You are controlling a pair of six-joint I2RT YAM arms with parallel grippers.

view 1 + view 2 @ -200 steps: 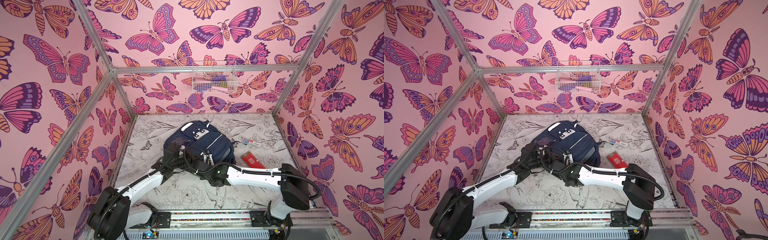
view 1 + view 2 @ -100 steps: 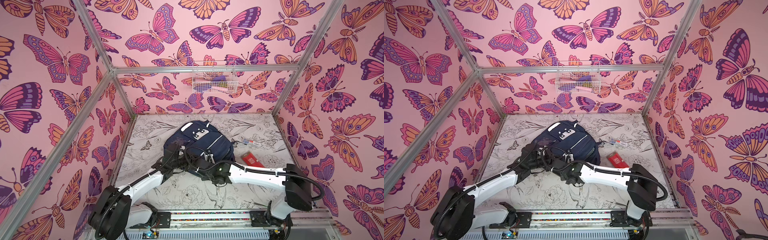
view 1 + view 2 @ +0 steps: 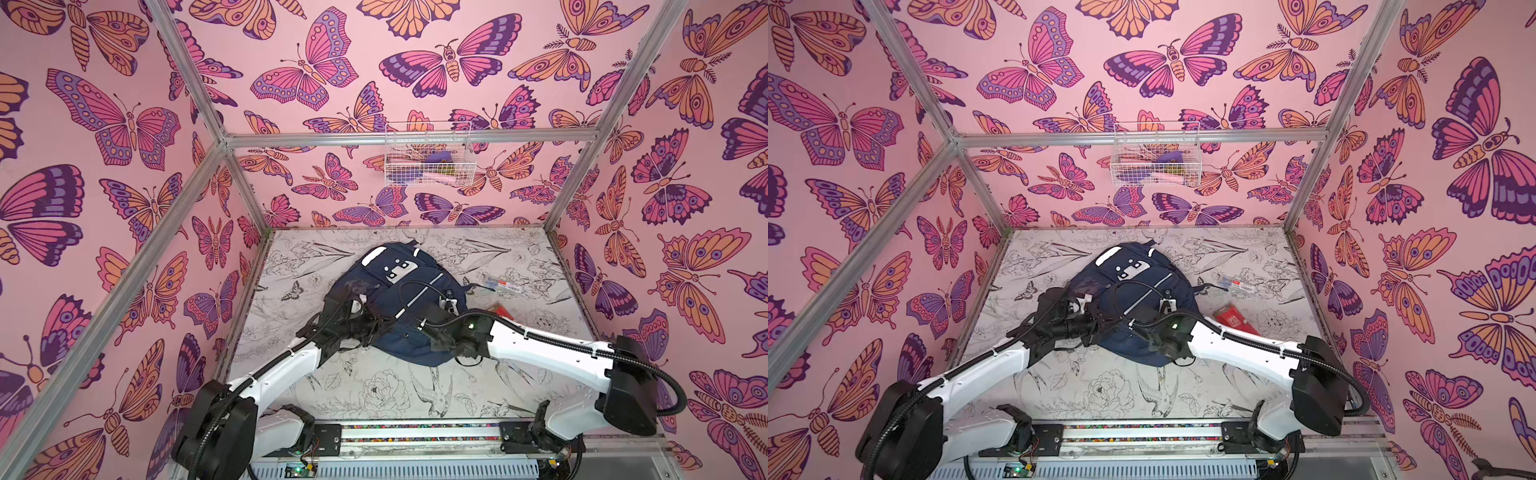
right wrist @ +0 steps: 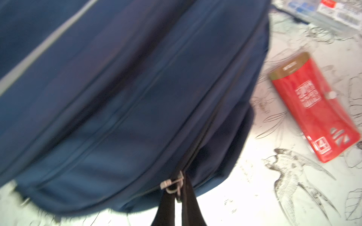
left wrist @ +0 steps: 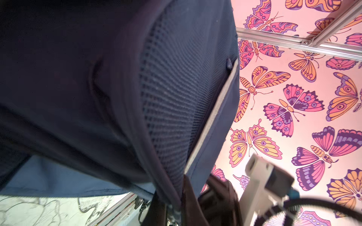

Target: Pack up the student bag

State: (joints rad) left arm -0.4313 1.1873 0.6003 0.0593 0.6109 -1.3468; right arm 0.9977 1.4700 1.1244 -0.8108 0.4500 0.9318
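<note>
Student bag point(image 3: 399, 299): lying front-up mid-tabletop point(image 3: 374, 395), toward the back edge, and nothing is visibly going in.
Left gripper point(image 5: 176, 207): clenched on the bag's fabric beside the mesh side pocket point(image 5: 176, 97), at the bag's left side. That looks like a bracing hold.
Right gripper point(image 4: 178, 197): pinched tight on the zip pull point(image 4: 173, 185) at the bag's near edge.
Red packet point(image 3: 500, 309): on the tabletop just right of the bag, unpacked.
Clear pen box point(image 3: 500, 284): farther back, toward the back-right corner, also outside the bag.
Zip: can't tell how far it is open.
Progress: early, I'd say. The zip is being worked, and both loose items are left to load.
</note>
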